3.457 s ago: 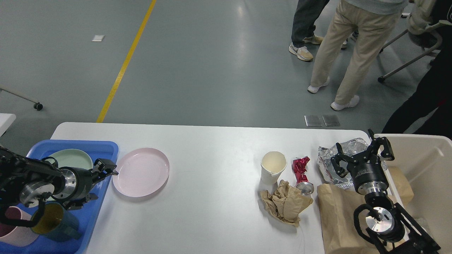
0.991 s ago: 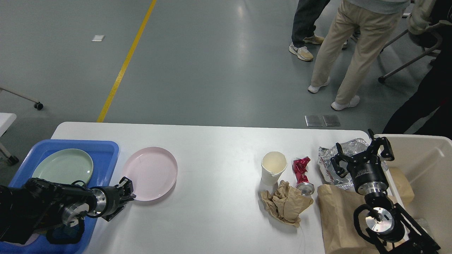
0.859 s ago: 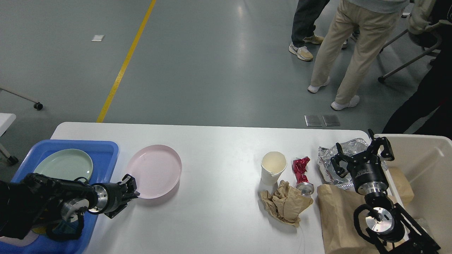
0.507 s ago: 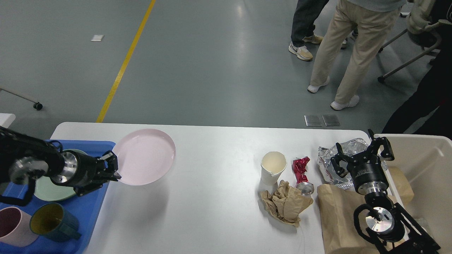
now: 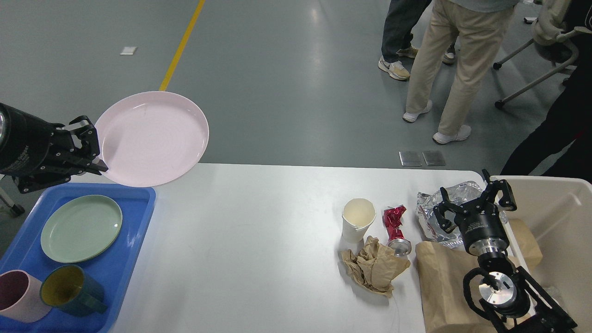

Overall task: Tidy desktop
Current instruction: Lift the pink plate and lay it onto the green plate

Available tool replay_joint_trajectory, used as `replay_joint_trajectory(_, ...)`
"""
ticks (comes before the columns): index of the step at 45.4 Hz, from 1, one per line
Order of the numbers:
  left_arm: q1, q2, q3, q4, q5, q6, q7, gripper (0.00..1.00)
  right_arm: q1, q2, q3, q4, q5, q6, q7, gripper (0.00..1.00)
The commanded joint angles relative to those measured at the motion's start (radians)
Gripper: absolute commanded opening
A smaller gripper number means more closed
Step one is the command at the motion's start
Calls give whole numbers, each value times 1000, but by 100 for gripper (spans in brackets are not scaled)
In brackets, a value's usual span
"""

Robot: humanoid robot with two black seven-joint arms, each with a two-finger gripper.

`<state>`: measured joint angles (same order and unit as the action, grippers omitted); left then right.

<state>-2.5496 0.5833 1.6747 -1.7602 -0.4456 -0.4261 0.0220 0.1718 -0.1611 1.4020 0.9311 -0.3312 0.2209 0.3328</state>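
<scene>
The white desktop (image 5: 259, 240) fills the lower view. My left gripper (image 5: 92, 152) is shut on the rim of a pink plate (image 5: 152, 138) and holds it high above the table's far left corner. My right gripper (image 5: 472, 198) is open and empty, over crumpled silver foil (image 5: 432, 206) at the right. On the desktop stand a white paper cup (image 5: 357, 218), a crushed red can (image 5: 395, 228), crumpled brown paper (image 5: 373, 266) and a brown paper bag (image 5: 444, 282).
A blue tray (image 5: 134, 203) at the left holds a green plate (image 5: 81, 227), a dark teal cup (image 5: 69, 290) and a pink cup (image 5: 18, 296). A beige bin (image 5: 559, 217) stands at the right. People stand on the floor beyond the table.
My left gripper took hold of the pink plate's left edge and lifted it up and to the left, off the table. The right arm has not moved.
</scene>
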Motion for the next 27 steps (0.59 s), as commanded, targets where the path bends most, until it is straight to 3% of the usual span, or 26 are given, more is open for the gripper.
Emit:
replay_joint_trajectory(1,38,-8,48,27,-1,-5,-7,0,0,0,0,0,0,0,0,100)
replay_joint_trajectory(8,209,19,97,183,-2,-19,-34,0,0,0,0,0,0,0,0,100)
replay_joint_trajectory(14,405,136,73,365,-4,-25,-27,0,0,0,0,0,0,0,0,100)
replay_joint_trajectory(19,587,220,-28,534,1,-28,10,0,0,0,0,0,0,0,0,100)
replay_joint_trajectory(27,963,253,-324,766,8,-14,56,0,0,0,0,0,0,0,0,100)
